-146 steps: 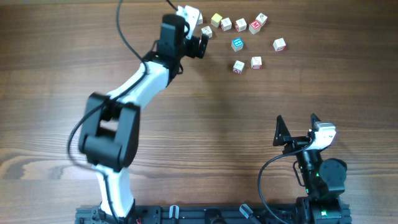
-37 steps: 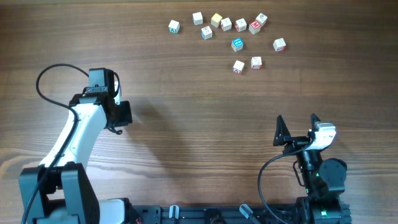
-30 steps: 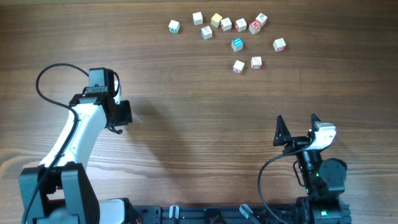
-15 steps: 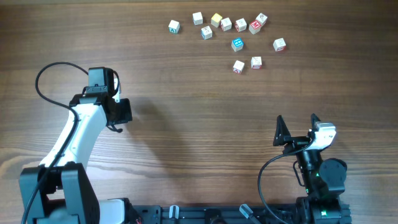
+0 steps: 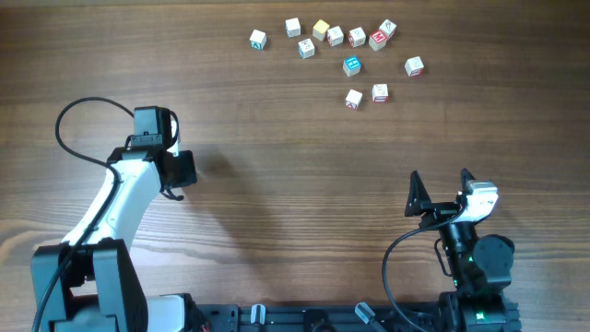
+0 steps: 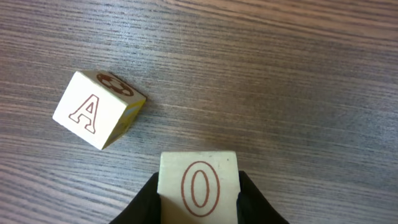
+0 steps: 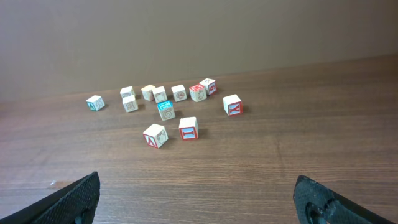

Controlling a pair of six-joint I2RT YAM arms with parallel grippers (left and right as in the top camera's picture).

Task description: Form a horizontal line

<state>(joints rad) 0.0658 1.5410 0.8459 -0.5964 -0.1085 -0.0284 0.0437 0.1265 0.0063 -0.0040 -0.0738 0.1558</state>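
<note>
Horizontal line [image 5: 357,37]: short, slightly uneven row of letter cubes, far side, right of centre; red M cube [image 5: 378,39] at its right end.
Left gripper [image 5: 182,171]: near left, well apart from the row. In the wrist view its fingers [image 6: 146,205] flank an O cube [image 6: 199,186]; whether it is clamped I cannot tell.
Right gripper [image 5: 441,189]: near right, jaws spread wide.

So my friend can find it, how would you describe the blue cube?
Look at the far side of the table, where small wooden cubes are scattered. In the middle of that bunch sits the blue cube. Only it has a bright blue top; its neighbours' tops are pale or red.
</note>
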